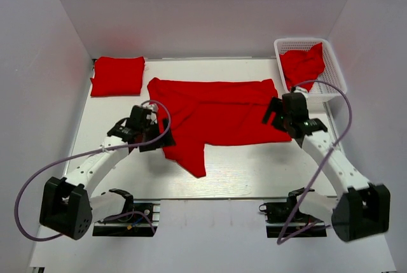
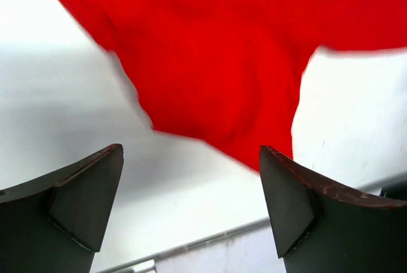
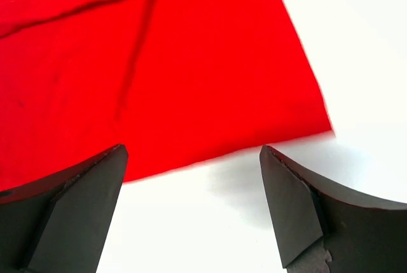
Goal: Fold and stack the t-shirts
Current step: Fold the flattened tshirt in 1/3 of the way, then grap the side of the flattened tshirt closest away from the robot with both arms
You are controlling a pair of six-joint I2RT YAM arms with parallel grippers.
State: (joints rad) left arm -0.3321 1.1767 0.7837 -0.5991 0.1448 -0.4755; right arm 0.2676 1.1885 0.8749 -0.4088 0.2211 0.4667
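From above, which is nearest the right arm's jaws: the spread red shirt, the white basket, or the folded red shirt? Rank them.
1. Spread red cloth t-shirt, mid-table, right beside the jaws.
2. White plastic mesh basket, far right corner.
3. Folded red cloth t-shirt, far left corner.

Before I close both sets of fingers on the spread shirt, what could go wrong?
The right fingers sit open at the near hem of the spread t-shirt, partly over bare table, so they may pinch only a sliver. The left fingers are open near a loose flap; lifting there could fold it crooked. The right arm's cable loops by the basket and might snag it.
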